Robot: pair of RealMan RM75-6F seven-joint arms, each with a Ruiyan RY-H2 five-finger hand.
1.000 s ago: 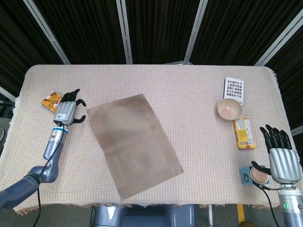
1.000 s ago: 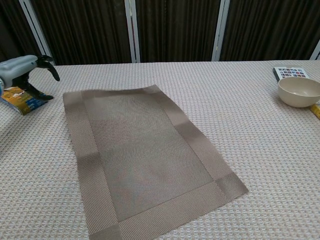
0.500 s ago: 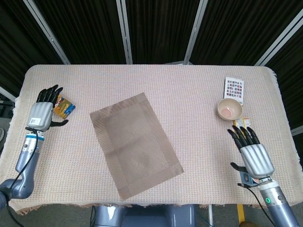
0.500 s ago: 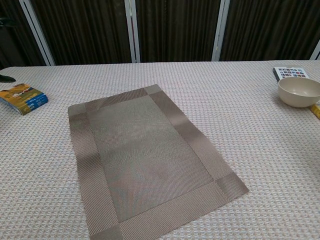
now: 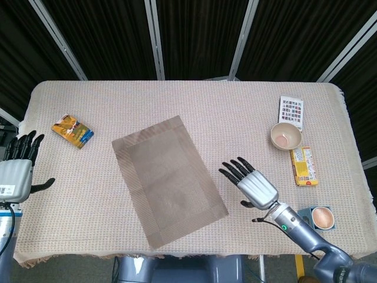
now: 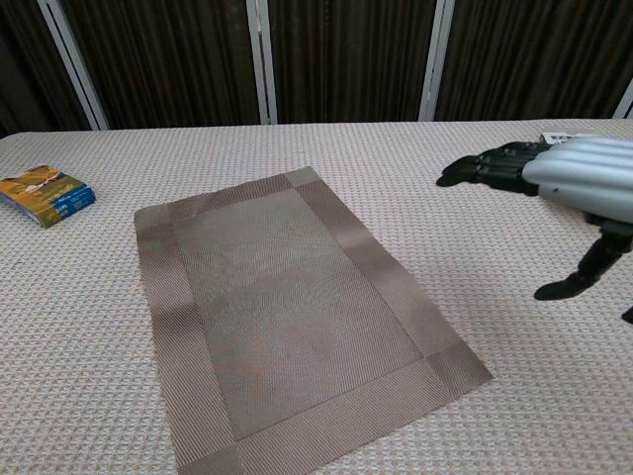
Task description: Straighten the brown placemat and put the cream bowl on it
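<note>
The brown woven rectangular placemat [image 5: 168, 180] lies askew near the middle of the cloth-covered worktop [image 5: 194, 100]. The round cream bowl [image 5: 285, 136] sits far right, well apart from it, beside a white card of coloured squares [image 5: 291, 111]. The right hand [image 5: 253, 186] hovers just right of the placemat, fingers [image 5: 234, 170] spread, holding nothing. The left hand [image 5: 16, 171] is at the left edge, fingers apart, empty.

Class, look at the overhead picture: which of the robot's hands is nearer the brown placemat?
Right. The right hand hovers just off the placemat's right edge; the left hand sits far off, at the table's left edge.
</note>
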